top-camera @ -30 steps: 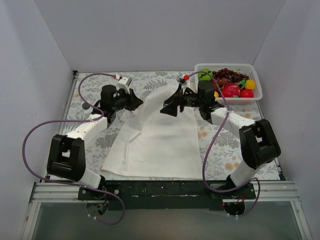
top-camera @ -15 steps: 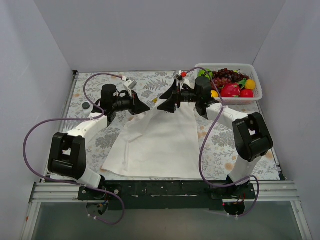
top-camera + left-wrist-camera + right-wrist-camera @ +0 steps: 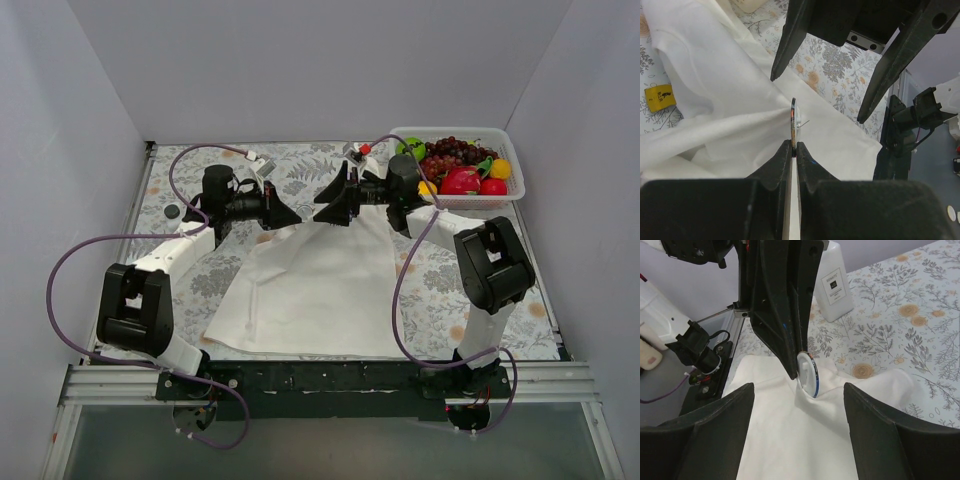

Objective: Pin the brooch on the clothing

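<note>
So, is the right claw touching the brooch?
Apart. The left wrist view shows the brooch edge-on between the open fingers of the right claw, with clear gaps both sides.

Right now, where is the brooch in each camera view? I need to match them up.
Top external: too small to make out; look at the tip of the left gripper.
Left wrist: brooch edge-on at centre, pinched in the left gripper.
Right wrist: brooch face-on at centre, inside the open right gripper.
Shared landmark: the white T-shirt bunched against it.

White-and-black arms [image 3: 170,255] carry purple cables [image 3: 394,315], black left hand [image 3: 794,146] and right hand [image 3: 797,387].
</note>
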Robot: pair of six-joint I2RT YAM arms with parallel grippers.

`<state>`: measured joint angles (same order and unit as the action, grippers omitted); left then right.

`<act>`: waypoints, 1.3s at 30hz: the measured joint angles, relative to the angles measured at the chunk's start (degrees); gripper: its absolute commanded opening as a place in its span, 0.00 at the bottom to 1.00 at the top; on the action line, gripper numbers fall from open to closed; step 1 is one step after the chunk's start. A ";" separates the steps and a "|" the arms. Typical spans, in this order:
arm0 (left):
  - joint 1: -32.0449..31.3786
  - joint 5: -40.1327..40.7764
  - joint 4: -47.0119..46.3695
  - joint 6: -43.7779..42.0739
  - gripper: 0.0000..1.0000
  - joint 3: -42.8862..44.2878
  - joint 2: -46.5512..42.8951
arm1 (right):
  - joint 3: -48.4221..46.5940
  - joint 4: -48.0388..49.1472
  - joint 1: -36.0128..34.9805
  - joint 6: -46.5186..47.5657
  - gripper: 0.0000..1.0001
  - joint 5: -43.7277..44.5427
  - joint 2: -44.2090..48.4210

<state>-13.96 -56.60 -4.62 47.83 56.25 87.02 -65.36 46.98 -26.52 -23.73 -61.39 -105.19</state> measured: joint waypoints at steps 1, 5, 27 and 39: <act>0.00 -0.02 0.04 0.02 0.00 0.00 0.00 | -0.24 0.48 -0.11 -0.50 0.74 -0.57 -0.48; 0.00 -0.02 0.15 0.26 0.00 0.00 0.00 | -0.61 1.27 -0.61 -1.86 0.70 -2.27 -1.60; 0.00 0.13 0.44 1.31 0.00 0.07 0.00 | -2.32 0.72 -1.97 -2.16 0.49 -3.52 -4.31; 0.00 0.24 0.79 1.49 0.00 0.33 0.00 | -4.33 -4.24 -2.38 0.94 0.35 -1.75 -4.48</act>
<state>-13.96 -56.36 -3.84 49.32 56.58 87.02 -69.69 42.74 -28.91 -22.79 -63.13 -109.67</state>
